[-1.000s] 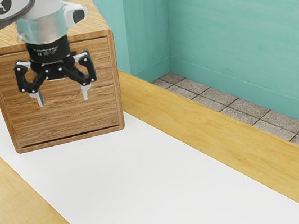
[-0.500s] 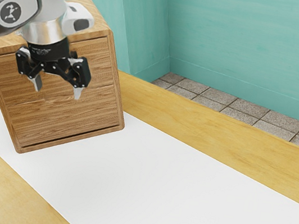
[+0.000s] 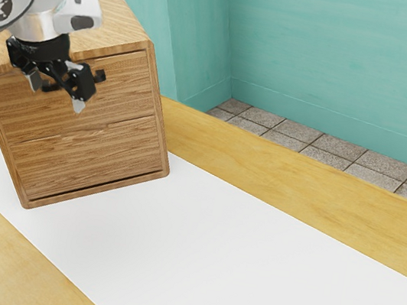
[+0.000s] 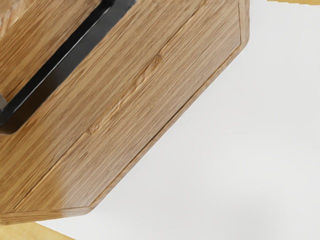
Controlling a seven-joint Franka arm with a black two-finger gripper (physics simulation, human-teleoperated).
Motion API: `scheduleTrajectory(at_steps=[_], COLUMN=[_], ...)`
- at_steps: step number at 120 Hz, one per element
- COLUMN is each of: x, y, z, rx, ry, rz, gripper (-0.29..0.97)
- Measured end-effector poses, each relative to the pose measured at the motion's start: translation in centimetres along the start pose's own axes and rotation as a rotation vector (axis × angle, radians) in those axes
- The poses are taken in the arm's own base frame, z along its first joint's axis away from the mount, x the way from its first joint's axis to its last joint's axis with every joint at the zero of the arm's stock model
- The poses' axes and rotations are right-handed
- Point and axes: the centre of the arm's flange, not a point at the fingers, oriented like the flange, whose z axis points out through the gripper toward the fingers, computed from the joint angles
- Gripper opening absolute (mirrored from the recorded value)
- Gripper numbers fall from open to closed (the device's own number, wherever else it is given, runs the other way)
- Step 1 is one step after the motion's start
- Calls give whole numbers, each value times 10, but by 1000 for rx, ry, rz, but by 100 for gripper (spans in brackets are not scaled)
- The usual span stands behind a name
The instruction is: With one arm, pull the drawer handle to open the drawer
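Oak-grained wood up front: the cabinet [image 3: 87,153] sits at the exterior view's left on the white table top [image 3: 232,265], tilted back, with its two drawer fronts facing the exterior view's lower right. The upper drawer [image 3: 126,78] looks level with the one below it, with no gap showing. The gripper [image 3: 56,92] hangs right against that upper front, fingers [image 3: 78,104] spread apart and clamped on nothing that I can see. The black handle [image 4: 60,65] is a straight bar with its long axis running across the width of the drawer, parallel to the top edge. In the wrist view it slants over the grain; one end bends down to the wood, and the other is cut off at the frame edge. In the exterior view the hand covers most of the bar, and just a dark stub pokes out beside the fingers. Whether a fingertip touches the bar is hard to make out. Teal wall [image 3: 343,51] behind.
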Motion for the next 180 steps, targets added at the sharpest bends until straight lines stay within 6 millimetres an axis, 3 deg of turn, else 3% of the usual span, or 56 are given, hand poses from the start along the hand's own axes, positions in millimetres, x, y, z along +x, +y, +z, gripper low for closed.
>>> scheduleTrajectory(at_steps=[12,34,69,132,180], x=[7,28,35,39,43], y=[-3,0,-18,-30,-39], z=[-8,5,20,31,42], rx=[7,8,22,34,49], ry=[51,70,69,72,80], rz=[64,182,310,466,518], gripper=[68,68,68,68,53])
